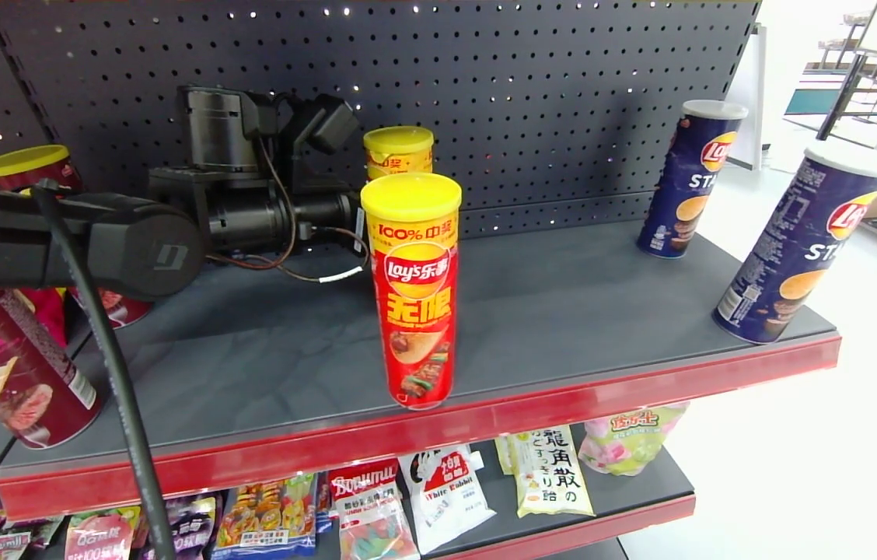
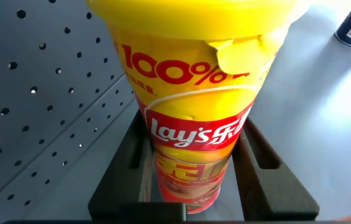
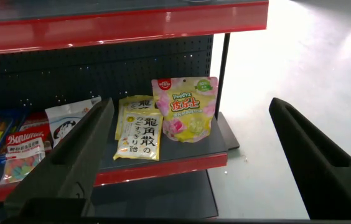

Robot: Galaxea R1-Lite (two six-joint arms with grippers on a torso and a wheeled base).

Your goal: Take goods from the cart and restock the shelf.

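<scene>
My left fingers (image 2: 122, 180) are partly closed behind the red can (image 1: 415, 311), which stands upright at the front edge of the upper shelf (image 1: 252, 350), yellow lid (image 1: 410, 196) on, contents hidden. A second yellow-lidded can (image 1: 398, 152) stands behind it. Two blue cans (image 1: 690, 179) stand farther right, lids on. My right fingers (image 3: 70, 162) are spread wide, holding nothing, facing snack bags (image 3: 185, 109) on a lower shelf (image 3: 163, 169).

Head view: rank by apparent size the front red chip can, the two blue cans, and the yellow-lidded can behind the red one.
1. Red can and near blue can: about alike, both nearest the camera, so not ranked.
2. Far blue can.
3. Yellow-lidded can, mostly hidden behind the red can.
</scene>
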